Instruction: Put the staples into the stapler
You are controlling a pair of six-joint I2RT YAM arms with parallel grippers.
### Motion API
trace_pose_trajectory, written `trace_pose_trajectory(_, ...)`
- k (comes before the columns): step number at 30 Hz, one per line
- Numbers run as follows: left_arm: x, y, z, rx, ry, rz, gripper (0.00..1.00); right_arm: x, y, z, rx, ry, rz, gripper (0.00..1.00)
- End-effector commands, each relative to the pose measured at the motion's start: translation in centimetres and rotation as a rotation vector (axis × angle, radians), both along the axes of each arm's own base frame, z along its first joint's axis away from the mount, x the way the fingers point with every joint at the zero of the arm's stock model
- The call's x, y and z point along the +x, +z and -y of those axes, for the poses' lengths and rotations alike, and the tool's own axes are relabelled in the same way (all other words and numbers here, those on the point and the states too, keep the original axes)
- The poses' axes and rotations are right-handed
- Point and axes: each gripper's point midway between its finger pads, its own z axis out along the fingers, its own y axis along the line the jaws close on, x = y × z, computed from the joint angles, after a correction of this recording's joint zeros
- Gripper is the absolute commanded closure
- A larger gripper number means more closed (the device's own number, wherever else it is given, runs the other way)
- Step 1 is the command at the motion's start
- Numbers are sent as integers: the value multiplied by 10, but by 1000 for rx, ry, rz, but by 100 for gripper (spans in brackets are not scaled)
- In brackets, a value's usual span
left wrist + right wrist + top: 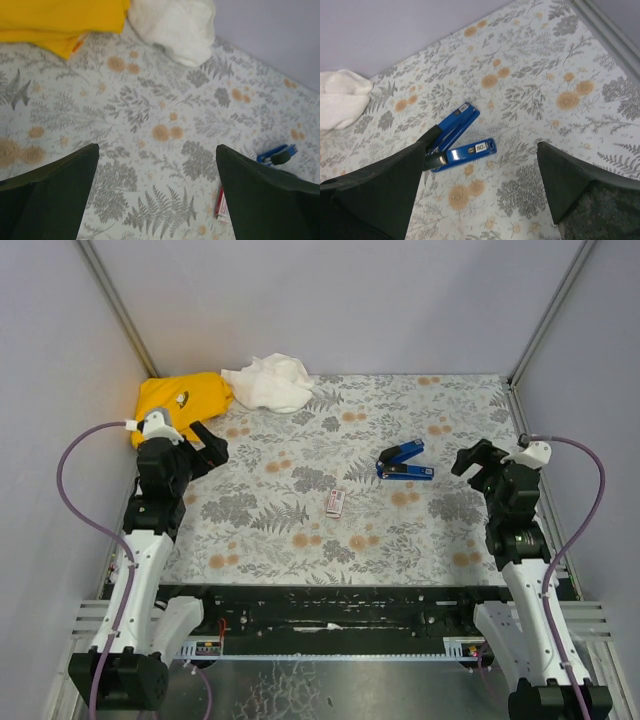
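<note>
A: Where's the stapler (404, 463)?
B: Right of centre in the top view, its blue arm swung open, lying on the floral table (450, 540).
A: And the staple box (335, 502)?
B: Near centre, lower left of the stapler, apart from it.
A: The 2 grippers?
B: Both the left gripper (212, 443) and the right gripper (470, 462) are spread wide, grasping nothing.

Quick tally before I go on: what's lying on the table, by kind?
Stapler: 1
Staple box: 1
Cloths: 2 (yellow cloth, white cloth)
Total: 4
</note>
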Motion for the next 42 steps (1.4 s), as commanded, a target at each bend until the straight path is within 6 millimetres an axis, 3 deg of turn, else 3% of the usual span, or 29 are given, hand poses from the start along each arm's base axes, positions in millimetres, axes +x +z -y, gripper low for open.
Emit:
trace_pose_trajectory(1,-14,-45,5,45,-66,-145,0,-13,-17,-24,71,113,-62,1)
trace_pose_trajectory(7,-11,-63,9,41,-96,-224,0,-11,-32,-40,82,205,-195,1)
trace_pose_trajectory(10,-12,-78,22,-17,-150,-286,0,-15,-41,-46,81,250,-249,1)
trace_pose_trajectory(13,-16,-96,58,-87,-282,-331,2,-20,-49,-53,106,283,-269,1)
trace_pose_trajectory(18,-21,-137,125,-29,-410,-454,2,-34,-72,-64,148,336,-334,1)
trace_pose_trajectory(21,-23,-144,178,44,-572,-492,0,-43,-84,-65,152,343,-392,1)
trace_pose_trajectory(26,-15,-154,245,57,-794,-594,0,-50,-88,-72,174,375,-370,1)
trace_pose_trajectory(27,-15,-166,254,69,-817,-625,0,-50,-88,-74,181,386,-363,1)
trace_pose_trajectory(33,-8,-198,274,142,-852,-703,0,-52,-90,-80,193,420,-366,1)
trace_pose_trajectory(42,3,-226,275,273,-832,-754,8,-54,-97,-86,206,455,-386,1)
